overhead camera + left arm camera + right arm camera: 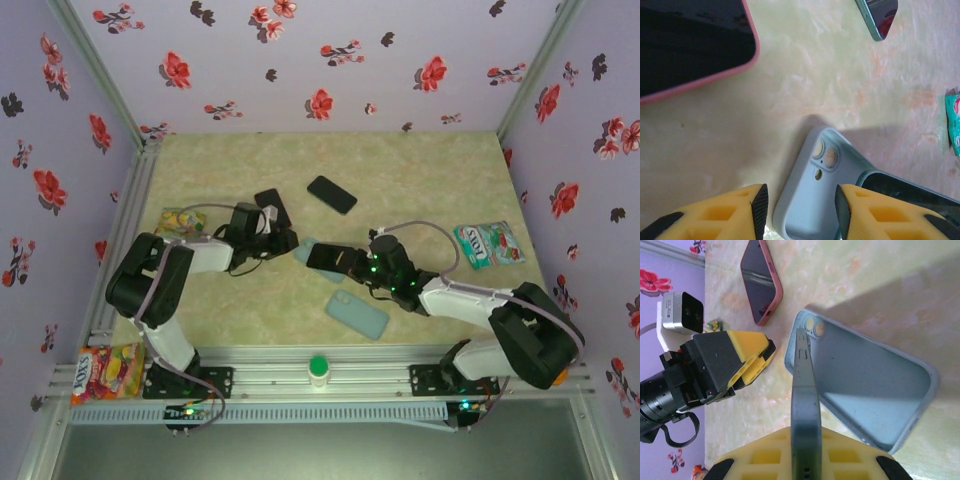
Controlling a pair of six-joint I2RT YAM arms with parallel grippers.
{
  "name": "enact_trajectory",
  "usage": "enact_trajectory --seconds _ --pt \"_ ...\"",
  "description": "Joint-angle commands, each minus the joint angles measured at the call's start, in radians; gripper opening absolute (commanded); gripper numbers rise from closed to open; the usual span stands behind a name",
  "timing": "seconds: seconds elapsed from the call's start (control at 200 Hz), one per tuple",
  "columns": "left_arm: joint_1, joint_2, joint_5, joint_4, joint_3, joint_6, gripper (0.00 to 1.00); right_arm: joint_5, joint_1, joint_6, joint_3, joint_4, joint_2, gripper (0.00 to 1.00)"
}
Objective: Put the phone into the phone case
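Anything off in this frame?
The right gripper holds the phone on edge in its jaws, above the open blue case rather than flat in it. The left gripper hovers, jaws apart, over the case's camera end. Nothing spilled or damaged.

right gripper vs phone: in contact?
Touching. In the right wrist view the phone stands on edge, clamped between the yellow fingers of the right gripper.
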Motion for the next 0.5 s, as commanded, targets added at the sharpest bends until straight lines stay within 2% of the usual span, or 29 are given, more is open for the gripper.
enact_trajectory --seconds 0.0,0.495 --pt "0.006 0.000 -0.002 0.025 0.041 0.040 0.44 0.123 0.025 0.069 -0.009 0.083 -0.005 0.00" --pt "0.010 0.062 0.016 0.043 0.087 0.073 0.44 0.241 0.101 0.200 0.000 0.145 0.048 0.00"
